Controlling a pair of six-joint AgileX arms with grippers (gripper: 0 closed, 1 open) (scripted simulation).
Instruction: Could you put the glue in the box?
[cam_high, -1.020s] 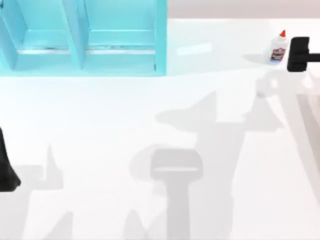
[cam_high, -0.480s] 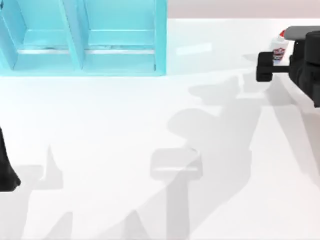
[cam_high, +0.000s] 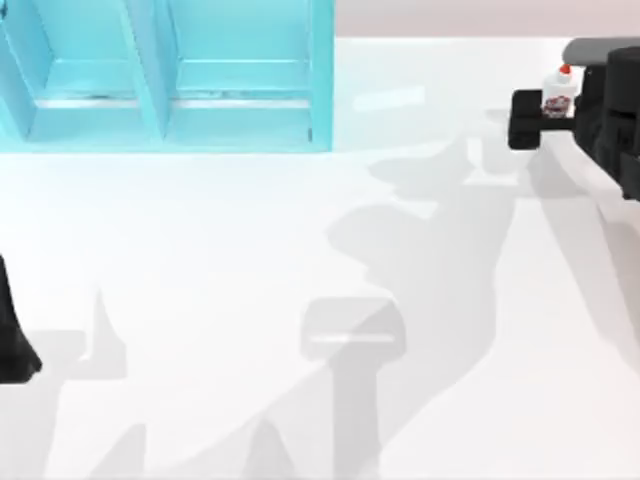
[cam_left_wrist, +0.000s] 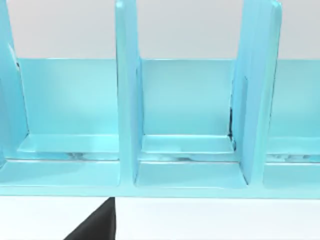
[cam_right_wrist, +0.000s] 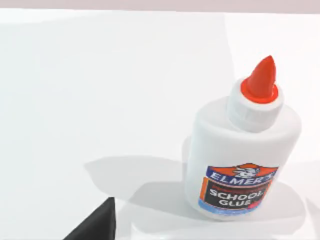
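Spread wide in the top view, the right gripper (cam_high: 553, 85) has one dark finger (cam_high: 527, 119) to the left of the glue bottle (cam_high: 557, 93) and the rest of the gripper to its right, so the bottle stands upright between them at the far right of the white table (cam_high: 300, 250). I cannot tell whether either finger touches it yet; nothing looks clamped. The teal box (cam_high: 170, 80), an open shelf-like structure with dividers, sits well apart at the far left, and the left gripper (cam_high: 12, 340) is parked at the left edge.

From the left wrist view, the teal box (cam_left_wrist: 185, 130) shows its compartments (cam_left_wrist: 187, 165) facing the camera; whether that gripper is open I cannot tell.

Seen from the right wrist view, the glue bottle (cam_right_wrist: 240, 150) stands upright, orange-red cap (cam_right_wrist: 260, 80) on top and label facing the camera, with a shadow on the table (cam_right_wrist: 100, 100).

To grasp well, I judge the fingers should close on the white body below the cap, centred so the bottle does not tip or squirt aside, before lifting
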